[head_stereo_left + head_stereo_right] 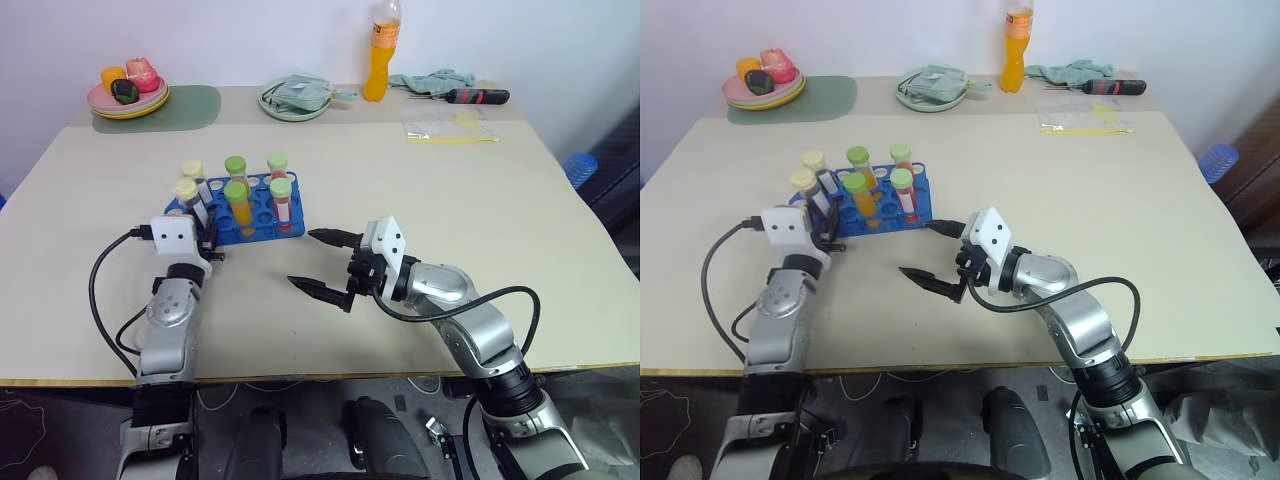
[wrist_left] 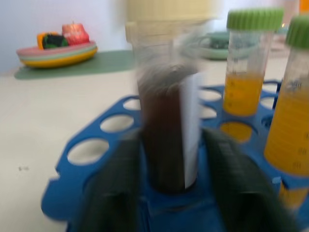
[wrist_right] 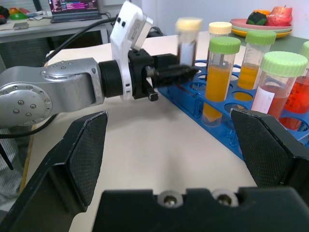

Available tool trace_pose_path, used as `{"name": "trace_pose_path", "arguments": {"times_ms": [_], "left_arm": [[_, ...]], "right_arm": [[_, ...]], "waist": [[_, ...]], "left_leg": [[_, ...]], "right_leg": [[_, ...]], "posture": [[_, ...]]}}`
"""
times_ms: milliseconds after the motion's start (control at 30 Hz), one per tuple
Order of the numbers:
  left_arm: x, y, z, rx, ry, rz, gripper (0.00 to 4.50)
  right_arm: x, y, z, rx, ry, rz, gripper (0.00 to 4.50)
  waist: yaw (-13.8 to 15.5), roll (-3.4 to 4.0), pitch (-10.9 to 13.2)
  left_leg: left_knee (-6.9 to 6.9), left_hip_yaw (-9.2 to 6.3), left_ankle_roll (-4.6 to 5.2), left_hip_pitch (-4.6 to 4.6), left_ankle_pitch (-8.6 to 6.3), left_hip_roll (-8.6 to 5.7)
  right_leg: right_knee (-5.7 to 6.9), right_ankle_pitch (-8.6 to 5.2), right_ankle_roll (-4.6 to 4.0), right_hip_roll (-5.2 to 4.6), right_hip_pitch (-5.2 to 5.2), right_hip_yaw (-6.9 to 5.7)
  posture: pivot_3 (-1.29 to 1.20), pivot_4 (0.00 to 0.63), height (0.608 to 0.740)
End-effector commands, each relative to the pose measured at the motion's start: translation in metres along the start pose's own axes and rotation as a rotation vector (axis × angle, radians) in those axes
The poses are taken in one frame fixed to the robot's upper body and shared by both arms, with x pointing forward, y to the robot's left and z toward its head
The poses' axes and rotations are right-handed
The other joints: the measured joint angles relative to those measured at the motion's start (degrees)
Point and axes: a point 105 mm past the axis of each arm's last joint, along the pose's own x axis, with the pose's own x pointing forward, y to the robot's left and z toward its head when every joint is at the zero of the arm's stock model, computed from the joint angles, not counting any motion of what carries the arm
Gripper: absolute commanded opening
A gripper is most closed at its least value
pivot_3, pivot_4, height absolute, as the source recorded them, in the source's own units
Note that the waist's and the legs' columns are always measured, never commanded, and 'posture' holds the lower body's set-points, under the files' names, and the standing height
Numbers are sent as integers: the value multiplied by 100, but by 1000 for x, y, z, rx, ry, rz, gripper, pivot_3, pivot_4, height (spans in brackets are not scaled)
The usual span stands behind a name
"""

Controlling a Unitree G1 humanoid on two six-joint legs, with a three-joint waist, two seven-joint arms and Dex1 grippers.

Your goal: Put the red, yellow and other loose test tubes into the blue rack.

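Altogether six capped tubes (image 1: 236, 200) in the blue rack (image 1: 262, 222).

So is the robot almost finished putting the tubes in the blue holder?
Nearly. Six tubes stand in the blue rack, including orange, yellow and red ones with green caps. The dark tube with the cream cap is seated in a hole, with the left end effector around it, fingers parted on either side. The right end effector hangs open, holding nothing. No loose tubes lie on the table, so only pulling away looks left.
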Motion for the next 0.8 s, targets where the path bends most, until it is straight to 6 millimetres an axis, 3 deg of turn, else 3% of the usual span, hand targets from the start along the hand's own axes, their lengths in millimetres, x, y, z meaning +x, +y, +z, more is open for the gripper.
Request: {"name": "trace_pose_path", "arguments": {"times_ms": [33,167,300,400,600,800], "left_arm": [[-6,7,21,-5,-62,-17,3689],[-27,18,36,-10,-59,-117,3689],[-63,38,43,39,42,-277,3689],[-85,58,44,126,167,-377,3689],[-90,72,48,192,243,-440,3689],[-87,67,46,194,241,-440,3689]], "right_arm": [[-5,-6,20,-62,-54,-17,4500],[-26,-22,29,-96,-28,-39,4500],[-69,-38,28,-96,86,-63,4500],[-111,-61,22,-48,180,-178,4500],[-154,-76,11,-26,283,-279,4500],[-155,-78,6,-23,283,-297,4500]], "waist": [[-3,0,0],[-9,1,1],[-2,-1,3],[9,-1,4],[7,0,5],[-42,3,6]], "left_leg": [[0,0,0,0,0,0],[-3,0,0,-1,0,2],[-5,2,0,-2,0,1],[-6,3,3,-1,-2,2],[-5,10,4,0,-2,4],[-7,10,6,0,-3,8]], "right_leg": [[0,0,0,0,0,0],[0,0,0,0,-1,0],[-5,-1,-2,-2,-1,0],[-7,-3,-4,-1,-1,0],[-14,-14,-20,2,0,3],[-13,-6,-6,7,-2,6]], "posture": [[0,150,740],[0,150,740],[0,150,740],[0,150,740],[0,150,740],[0,150,740]]}}
